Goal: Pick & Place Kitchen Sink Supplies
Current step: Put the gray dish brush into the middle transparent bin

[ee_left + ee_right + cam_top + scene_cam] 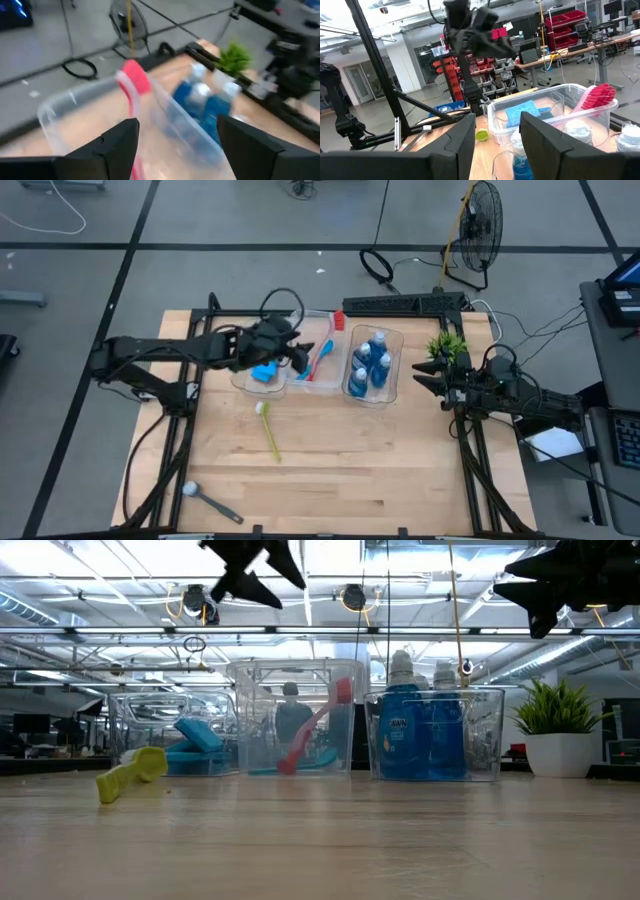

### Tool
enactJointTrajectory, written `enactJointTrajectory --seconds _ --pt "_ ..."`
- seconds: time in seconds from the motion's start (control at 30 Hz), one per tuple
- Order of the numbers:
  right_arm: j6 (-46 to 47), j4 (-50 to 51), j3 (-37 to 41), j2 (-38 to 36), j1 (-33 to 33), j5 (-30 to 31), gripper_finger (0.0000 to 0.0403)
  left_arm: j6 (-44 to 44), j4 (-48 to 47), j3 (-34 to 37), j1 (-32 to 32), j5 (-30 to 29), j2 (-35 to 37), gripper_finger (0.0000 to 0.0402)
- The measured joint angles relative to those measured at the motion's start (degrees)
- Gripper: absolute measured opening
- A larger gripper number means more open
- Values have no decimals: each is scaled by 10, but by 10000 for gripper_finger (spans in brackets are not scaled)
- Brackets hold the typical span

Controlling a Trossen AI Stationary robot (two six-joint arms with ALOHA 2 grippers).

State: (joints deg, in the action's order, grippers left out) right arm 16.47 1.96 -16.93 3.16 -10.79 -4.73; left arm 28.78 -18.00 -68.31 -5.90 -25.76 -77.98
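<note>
Below the open, empty left gripper point(297, 358): red brush point(329, 343) lay in bin point(318, 387). Right gripper point(425, 374) parted, empty, beside bottles point(371, 363).

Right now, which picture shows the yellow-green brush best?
The high view: the whole yellow-green brush lies in the open on the table, pale head to handle end. The low view shows it end-on, foreshortened. The right wrist view catches just a small yellow-green bit behind that tool's fingers. The left wrist view misses it.
</note>
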Motion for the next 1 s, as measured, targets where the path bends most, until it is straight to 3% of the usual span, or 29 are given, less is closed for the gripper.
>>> enactJointTrajectory --seconds 0.27,0.57,1.0 --pt "0 0 0 0 0 0 141 167 -136 0 92 4 24 271" --pt "0 0 0 0 0 0 141 390 -265 0 185 79 17 271" --pt "0 0 0 0 0 0 141 685 -377 0 298 99 -12 271"
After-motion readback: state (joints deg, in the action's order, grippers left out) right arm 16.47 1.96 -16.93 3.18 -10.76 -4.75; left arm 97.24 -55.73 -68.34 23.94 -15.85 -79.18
